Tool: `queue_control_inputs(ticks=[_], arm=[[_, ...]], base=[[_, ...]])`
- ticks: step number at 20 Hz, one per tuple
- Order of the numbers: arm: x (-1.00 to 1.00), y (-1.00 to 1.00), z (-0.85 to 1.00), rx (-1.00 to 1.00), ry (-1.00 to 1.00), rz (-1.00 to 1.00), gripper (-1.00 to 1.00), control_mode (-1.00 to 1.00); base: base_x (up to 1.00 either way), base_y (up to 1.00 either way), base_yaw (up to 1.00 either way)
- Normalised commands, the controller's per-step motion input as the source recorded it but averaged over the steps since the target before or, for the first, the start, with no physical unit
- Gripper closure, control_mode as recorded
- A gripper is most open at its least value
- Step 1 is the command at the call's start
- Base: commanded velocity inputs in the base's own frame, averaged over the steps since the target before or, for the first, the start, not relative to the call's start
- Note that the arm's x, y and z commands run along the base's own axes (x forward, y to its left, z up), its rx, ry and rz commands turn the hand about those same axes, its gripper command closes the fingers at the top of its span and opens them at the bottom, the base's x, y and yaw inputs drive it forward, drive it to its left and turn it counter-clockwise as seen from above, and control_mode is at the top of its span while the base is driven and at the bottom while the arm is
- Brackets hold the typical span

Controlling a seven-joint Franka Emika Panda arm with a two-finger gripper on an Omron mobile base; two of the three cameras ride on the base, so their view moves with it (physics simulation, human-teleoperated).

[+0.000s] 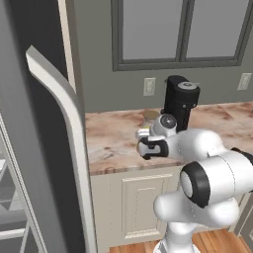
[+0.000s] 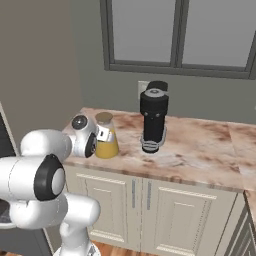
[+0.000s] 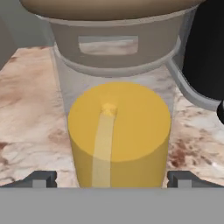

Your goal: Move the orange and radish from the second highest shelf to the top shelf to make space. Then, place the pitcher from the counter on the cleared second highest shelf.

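The pitcher [image 3: 119, 131], a clear jug of amber-yellow liquid with a pale lid, stands on the mottled beige-pink counter [image 2: 200, 150] and sits close in front of the hand camera. My gripper [image 3: 111, 179] is open. Its two dark fingertips [image 3: 41, 178] stand one on each side of the jug's lower body, apart from it. From the right base view the gripper [image 2: 104, 132] is level with the pitcher [image 2: 106, 142]. In the left base view the hand covers the pitcher [image 1: 150, 115] except its lid. The orange and the radish are out of view, and only parts of the shelves show.
A black coffee machine [image 2: 153, 117] stands just right of the pitcher, near the wall. The open grey fridge door [image 1: 49, 163] with its long pale handle rises at the left. Cream cabinets [image 2: 150, 205] sit under the counter, which stretches bare to the right.
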Motion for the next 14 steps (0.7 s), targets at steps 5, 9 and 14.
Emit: queue_control_inputs(ticks=[5, 9, 14], arm=[[0.32, 0.0, -0.25, 0.0, -0.05, -0.01, -1.0, -1.0], [0.34, 0.0, -0.21, 0.0, -0.03, -0.01, -1.0, -1.0], [0.21, 0.0, -0.23, 0.0, -0.02, -0.02, 1.0, -1.0]], base=[[0.0, 0.0, 0.0], [0.0, 0.0, 0.0], [0.0, 0.0, 0.0]])
